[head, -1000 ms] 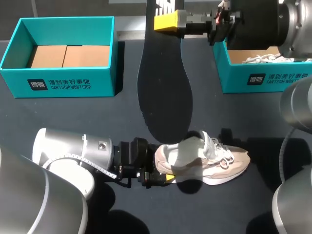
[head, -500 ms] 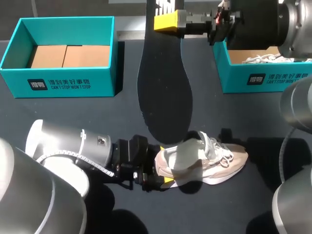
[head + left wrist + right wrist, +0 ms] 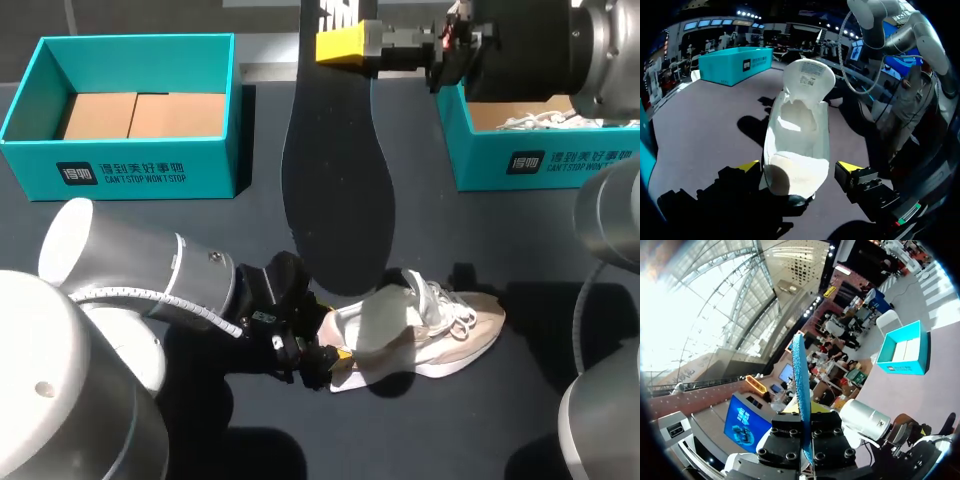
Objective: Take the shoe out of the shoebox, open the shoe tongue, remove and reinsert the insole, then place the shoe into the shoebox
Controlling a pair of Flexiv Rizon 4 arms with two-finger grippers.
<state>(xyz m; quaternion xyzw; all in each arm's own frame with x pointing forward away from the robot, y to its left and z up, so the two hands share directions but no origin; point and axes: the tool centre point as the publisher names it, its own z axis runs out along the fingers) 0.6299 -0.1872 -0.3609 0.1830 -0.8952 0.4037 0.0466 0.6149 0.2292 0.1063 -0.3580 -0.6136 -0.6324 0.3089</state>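
Lining up the insole (image 3: 335, 190) over the sneaker (image 3: 440, 325)
My right hand (image 3: 350, 45) is pinching the insole's top and my left hand (image 3: 335, 358) is open around the heel; I'm judging that feeding it in toe-first is safest.

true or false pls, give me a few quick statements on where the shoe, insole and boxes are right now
1. The right gripper holds the insole up above the table. True.
2. The shoe sits inside the left shoebox. False: it lies on the table, outside both boxes.
3. Both shoeboxes are empty. False: white laces show in the right shoebox; only the left one shows a bare cardboard floor.
4. The shoe's heel is at the left gripper. True.
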